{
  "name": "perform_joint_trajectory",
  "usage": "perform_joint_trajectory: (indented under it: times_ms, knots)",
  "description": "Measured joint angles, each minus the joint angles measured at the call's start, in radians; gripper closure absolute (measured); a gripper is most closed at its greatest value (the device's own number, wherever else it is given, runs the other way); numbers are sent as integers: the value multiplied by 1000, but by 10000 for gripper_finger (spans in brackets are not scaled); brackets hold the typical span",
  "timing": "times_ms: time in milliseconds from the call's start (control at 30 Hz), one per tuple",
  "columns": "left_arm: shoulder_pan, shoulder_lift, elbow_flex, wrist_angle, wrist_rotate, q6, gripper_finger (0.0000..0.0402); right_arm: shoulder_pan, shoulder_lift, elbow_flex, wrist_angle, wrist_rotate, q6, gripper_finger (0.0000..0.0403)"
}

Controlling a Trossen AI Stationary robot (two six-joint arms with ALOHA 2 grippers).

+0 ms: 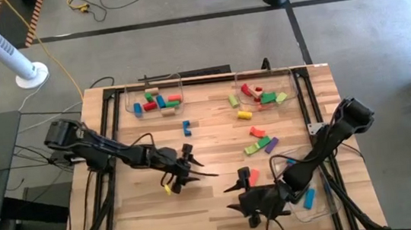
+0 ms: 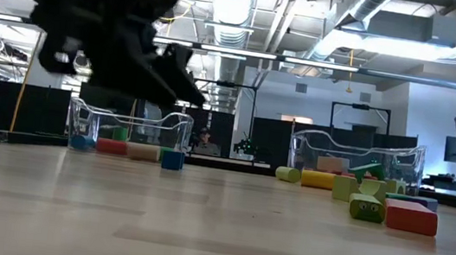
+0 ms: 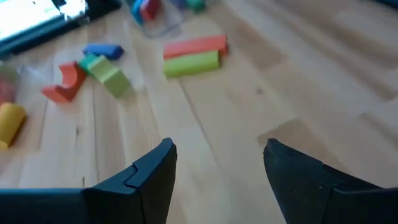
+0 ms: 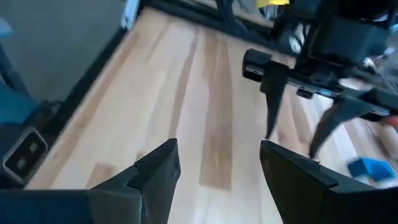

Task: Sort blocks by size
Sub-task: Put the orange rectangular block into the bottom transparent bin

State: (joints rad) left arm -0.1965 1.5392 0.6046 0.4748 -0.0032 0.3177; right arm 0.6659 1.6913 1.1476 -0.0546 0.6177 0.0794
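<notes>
Presently | left gripper (image 1: 189,168) fingers apart, empty, mid-table over bare wood | right gripper (image 1: 245,190) spread, empty, near red block (image 1: 253,176) | blocks (image 1: 259,141) scattered (some already in trays (image 1: 179,78)) | descend squarely, straddle one block.

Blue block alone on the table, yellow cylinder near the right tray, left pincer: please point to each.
Blue block (image 1: 186,126), high view, its middle.
Yellow cylinder (image 1: 244,115), high view, middle of its side.
Left pincer (image 1: 196,169), high view, midway between its open fingertips.
</notes>
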Motion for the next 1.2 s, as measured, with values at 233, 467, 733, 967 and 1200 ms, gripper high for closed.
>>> perform_joint_trajectory:
  times_ms: [233, 467, 733, 967, 1200]
  knots:
    - [22, 66, 29, 2, -19, 10, 173, -4, -5, 174, -391, 39, 115, 148]
    - [24, 39, 28, 4, -19, -7, 173, -71, -5, 225, -684, -40, 228, 148]
    - [22, 6, 28, -13, -18, -48, 173, -182, 56, 223, -847, -292, 247, 148]
    - [20, 6, 28, -79, -18, -92, 173, -218, 130, 223, -951, -362, 206, 148]
    - [19, 6, 28, -127, -17, -121, 173, -222, 130, 222, -966, -406, 201, 148]
